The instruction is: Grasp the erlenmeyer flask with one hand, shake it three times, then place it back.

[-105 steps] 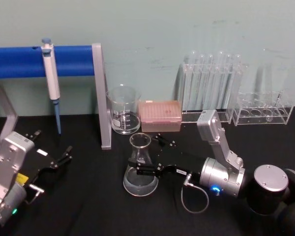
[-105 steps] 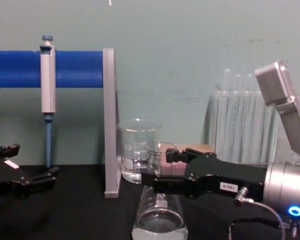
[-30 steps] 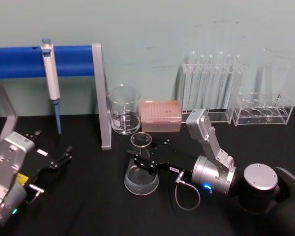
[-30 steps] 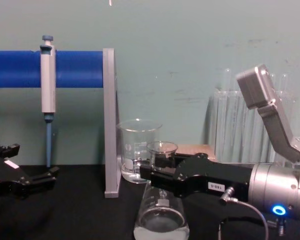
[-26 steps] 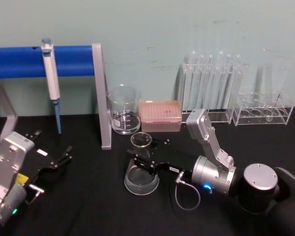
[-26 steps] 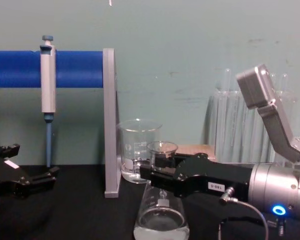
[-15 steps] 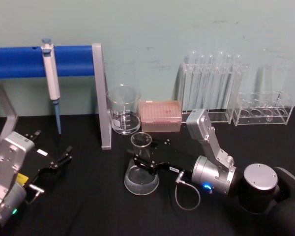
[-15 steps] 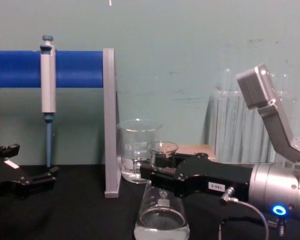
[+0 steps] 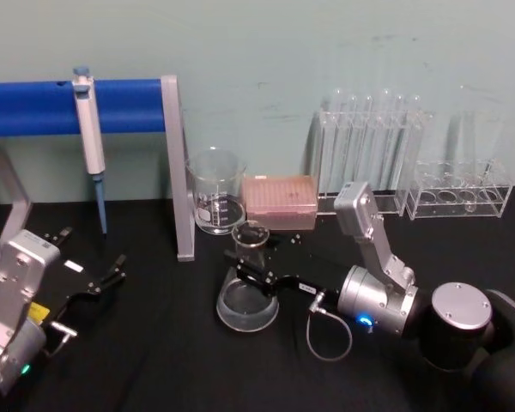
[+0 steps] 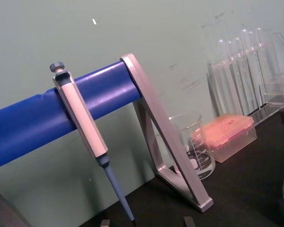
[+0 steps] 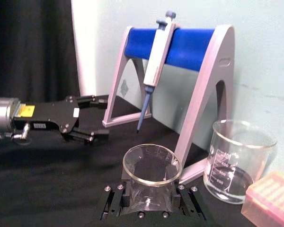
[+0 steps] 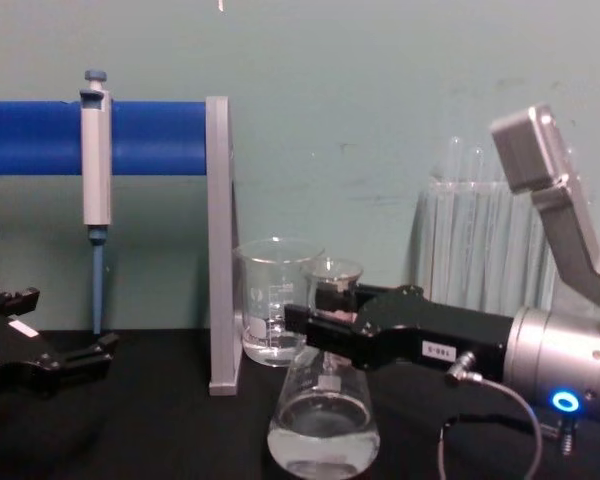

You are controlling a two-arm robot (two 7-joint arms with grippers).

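The erlenmeyer flask (image 9: 248,300) is clear glass with a little liquid in its wide base (image 12: 323,435). It is at the table's middle, in front of the beaker. My right gripper (image 9: 253,275), the hand, reaches in from the right and is shut on the flask's neck just below the flared rim (image 11: 151,163). In the right wrist view its black fingers (image 11: 114,198) stand on either side of the neck. In the chest view the flask's base looks just off the black table (image 12: 160,440). My left gripper (image 9: 113,273) rests open at the far left, holding nothing.
A graduated beaker (image 9: 215,193) and a pink tip box (image 9: 279,202) stand right behind the flask. A blue stand (image 9: 69,107) with a grey upright holds a pipette (image 9: 89,129) at back left. Two clear test tube racks (image 9: 369,154) (image 9: 459,193) stand at back right.
The right gripper has lifted the flask a little and carried it slightly toward the beaker. The left arm has not moved.
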